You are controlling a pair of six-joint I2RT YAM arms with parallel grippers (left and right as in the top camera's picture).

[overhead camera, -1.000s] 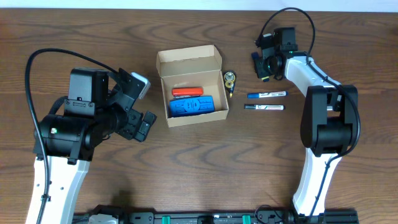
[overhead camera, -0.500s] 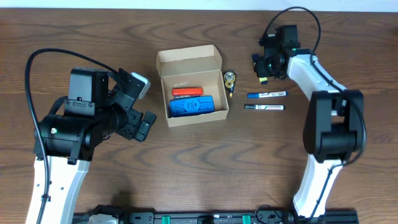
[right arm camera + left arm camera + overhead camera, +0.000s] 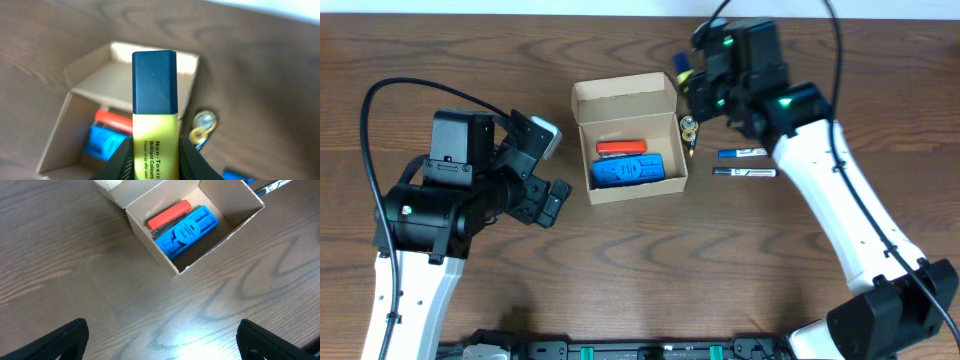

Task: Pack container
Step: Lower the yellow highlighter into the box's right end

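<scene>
The box (image 3: pixel 623 98) sits open between the arms. Just off its right rim, the right gripper (image 3: pixel 698 88) clamps a yellow highlighter (image 3: pixel 154 115), probably to drop it inside. Left of the box, the left gripper (image 3: pixel 542 192) hangs with fingers apart, leaving the approach free.

I see the container (image 3: pixel 625 128), a small plain tan cardboard box, upright and slightly skewed at mid surface (image 3: pixel 650 275). Its hinged flap is folded back on the far side, top open, partly filled.
</scene>
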